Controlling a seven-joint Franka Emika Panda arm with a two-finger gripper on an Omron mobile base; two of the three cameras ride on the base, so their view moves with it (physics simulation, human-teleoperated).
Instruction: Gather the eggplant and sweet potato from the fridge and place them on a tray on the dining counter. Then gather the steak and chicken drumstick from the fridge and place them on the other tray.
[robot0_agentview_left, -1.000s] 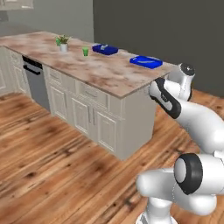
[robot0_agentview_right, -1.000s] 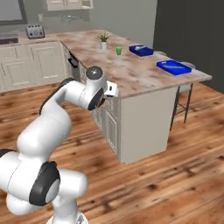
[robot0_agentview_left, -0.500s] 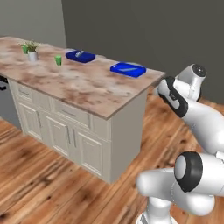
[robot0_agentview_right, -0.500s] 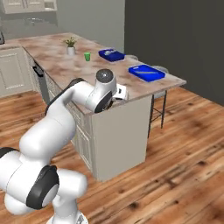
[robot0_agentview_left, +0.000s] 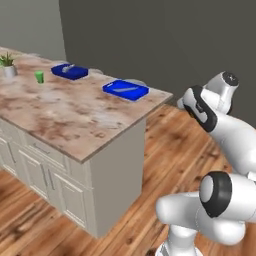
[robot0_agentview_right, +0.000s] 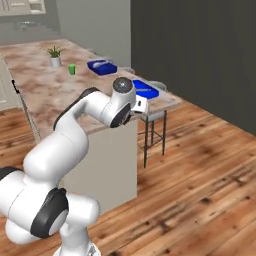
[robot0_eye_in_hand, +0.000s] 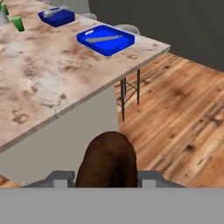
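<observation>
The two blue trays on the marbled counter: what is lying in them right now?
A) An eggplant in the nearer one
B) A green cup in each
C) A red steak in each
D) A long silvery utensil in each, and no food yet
D: the nearer blue tray and the farther blue tray each hold just a long silvery utensil, while the reddish-brown sweet potato sits in the gripper, short of the dining counter.

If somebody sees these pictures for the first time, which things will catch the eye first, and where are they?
A reddish-brown oval sweet potato sits between the gripper fingertips at the bottom of the hand view. Beyond it stretches the brown-and-cream marbled dining counter, with two bright blue trays near its far edge. A long silver utensil lies in the nearer tray.
</observation>
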